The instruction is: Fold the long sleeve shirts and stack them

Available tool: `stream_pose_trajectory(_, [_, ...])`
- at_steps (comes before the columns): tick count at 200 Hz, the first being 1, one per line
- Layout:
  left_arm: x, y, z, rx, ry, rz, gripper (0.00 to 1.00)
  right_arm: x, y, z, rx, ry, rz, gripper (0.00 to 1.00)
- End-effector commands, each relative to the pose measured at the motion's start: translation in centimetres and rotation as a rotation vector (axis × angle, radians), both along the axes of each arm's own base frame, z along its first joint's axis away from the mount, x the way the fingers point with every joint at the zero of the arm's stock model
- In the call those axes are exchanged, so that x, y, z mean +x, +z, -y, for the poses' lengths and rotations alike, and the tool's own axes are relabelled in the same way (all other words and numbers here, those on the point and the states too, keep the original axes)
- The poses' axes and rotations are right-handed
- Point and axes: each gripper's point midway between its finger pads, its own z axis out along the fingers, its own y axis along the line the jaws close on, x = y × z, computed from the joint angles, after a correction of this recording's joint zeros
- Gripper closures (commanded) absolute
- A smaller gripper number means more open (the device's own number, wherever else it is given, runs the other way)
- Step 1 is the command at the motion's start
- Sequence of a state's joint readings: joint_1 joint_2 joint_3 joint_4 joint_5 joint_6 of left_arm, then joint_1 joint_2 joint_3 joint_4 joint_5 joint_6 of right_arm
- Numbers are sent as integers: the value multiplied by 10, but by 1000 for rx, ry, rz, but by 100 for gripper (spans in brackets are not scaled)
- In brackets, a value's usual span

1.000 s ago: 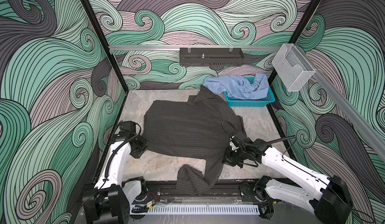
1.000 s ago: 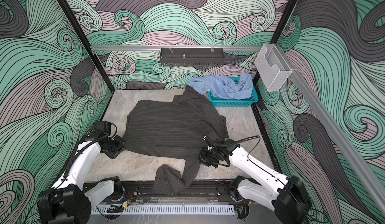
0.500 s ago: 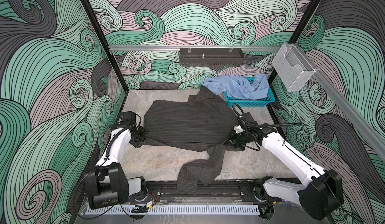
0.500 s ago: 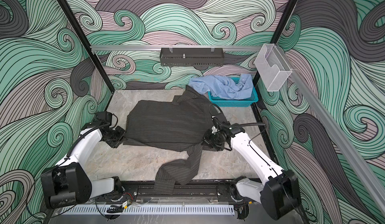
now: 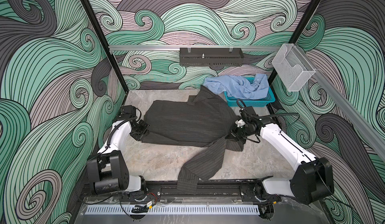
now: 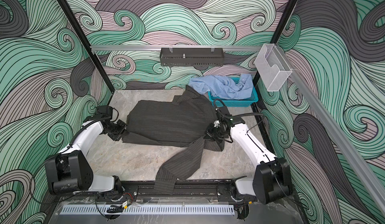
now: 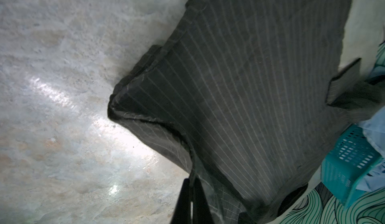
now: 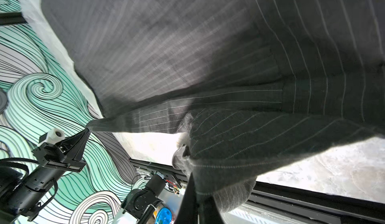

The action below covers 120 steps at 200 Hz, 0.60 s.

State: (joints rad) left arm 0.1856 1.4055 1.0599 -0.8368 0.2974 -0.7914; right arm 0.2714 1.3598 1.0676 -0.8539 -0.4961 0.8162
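Right now you are mid-fold on the grey pinstriped shirt (image 5: 187, 120), mid-frame on the tabletop (image 5: 158, 162), with the left fingers (image 7: 182, 202) and right fingers (image 8: 187, 202) both pinched shut on its near edge; the next move likely calls for carrying that edge up toward the collar.
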Motion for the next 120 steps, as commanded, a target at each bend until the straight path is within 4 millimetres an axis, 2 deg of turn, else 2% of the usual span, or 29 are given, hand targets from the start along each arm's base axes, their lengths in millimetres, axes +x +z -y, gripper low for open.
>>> stream_pose_trajectory(1, [12,7,-6,5,-9,2,100,16,15,7,-31,39,53,100])
stream_pose_trajectory(26, [27,3,-10,15,-21,7,100,36,18,14,-81,75,86,100])
stream_pose_trajectory(67, [49,-15,-10,-8,-28,-24,100,66,-2,14,-113,125,61,100])
stream_pose_trajectory(120, [64,-35,-15,-15,-14,-72,100,96,-16,15,-134,133,47,100])
